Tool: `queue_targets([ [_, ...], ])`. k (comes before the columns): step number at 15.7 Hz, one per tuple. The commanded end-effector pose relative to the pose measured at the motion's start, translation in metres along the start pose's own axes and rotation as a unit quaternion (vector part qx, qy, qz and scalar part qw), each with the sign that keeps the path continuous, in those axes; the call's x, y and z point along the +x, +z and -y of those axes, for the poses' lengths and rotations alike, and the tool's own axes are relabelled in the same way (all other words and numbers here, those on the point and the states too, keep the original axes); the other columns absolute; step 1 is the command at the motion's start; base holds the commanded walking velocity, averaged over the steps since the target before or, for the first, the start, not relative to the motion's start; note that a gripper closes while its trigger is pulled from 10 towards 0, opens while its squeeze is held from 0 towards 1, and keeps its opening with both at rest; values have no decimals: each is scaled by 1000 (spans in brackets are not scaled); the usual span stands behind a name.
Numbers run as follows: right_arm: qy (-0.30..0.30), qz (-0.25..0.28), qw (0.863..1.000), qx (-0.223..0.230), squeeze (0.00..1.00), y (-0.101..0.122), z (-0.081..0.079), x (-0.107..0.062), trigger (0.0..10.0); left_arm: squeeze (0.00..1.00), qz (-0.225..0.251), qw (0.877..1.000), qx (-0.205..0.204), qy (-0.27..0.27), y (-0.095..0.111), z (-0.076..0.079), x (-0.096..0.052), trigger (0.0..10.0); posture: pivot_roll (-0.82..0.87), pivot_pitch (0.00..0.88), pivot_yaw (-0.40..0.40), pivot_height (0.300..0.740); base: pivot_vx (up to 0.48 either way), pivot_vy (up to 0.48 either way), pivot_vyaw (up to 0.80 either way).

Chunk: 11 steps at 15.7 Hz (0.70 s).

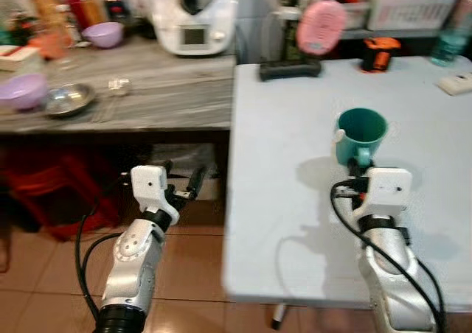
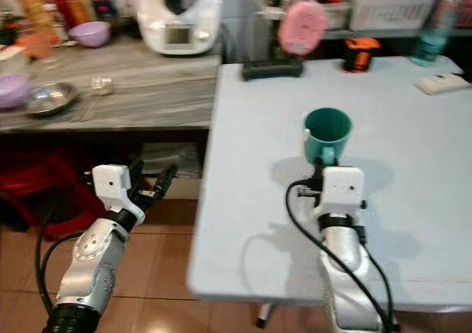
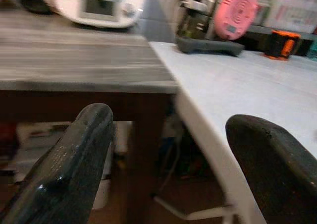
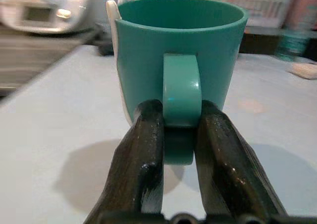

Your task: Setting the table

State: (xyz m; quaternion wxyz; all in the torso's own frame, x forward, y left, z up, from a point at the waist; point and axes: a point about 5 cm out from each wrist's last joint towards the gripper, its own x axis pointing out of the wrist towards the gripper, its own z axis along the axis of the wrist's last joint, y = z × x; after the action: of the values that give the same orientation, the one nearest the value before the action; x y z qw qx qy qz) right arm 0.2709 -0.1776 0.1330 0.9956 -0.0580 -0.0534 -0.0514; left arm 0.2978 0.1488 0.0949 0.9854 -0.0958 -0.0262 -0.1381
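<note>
Here the right gripper [image 4: 181, 135], clamped on the handle of the upright teal plastic mug [image 1: 361, 135], is holding it above the pale blue table [image 1: 295, 222], while the left gripper [image 3: 168, 164] idles open beside that table.

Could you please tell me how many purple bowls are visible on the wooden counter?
2. One purple bowl sits at the counter's front left edge beside a metal dish; the other purple bowl stands further back among the jars. More may be hidden behind clutter.
</note>
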Motion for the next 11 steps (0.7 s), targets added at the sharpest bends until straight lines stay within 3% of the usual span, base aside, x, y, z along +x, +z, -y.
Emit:
queue_targets([
  [1, 0, 17, 1000, -2, 0, 8, 2, 0, 10000, 0, 2, 1000, 3, 1, 1, -2, 0, 10000, -145, 27, 93, 740, 0, 401, 0],
  [11, -2, 21, 1000, -9, 0, 9, 2, -1, 10000, 0, 6, 1000, 7, -5, 2, 1, 3, 10000, -146, 26, 100, 740, 0, 458, 0],
])
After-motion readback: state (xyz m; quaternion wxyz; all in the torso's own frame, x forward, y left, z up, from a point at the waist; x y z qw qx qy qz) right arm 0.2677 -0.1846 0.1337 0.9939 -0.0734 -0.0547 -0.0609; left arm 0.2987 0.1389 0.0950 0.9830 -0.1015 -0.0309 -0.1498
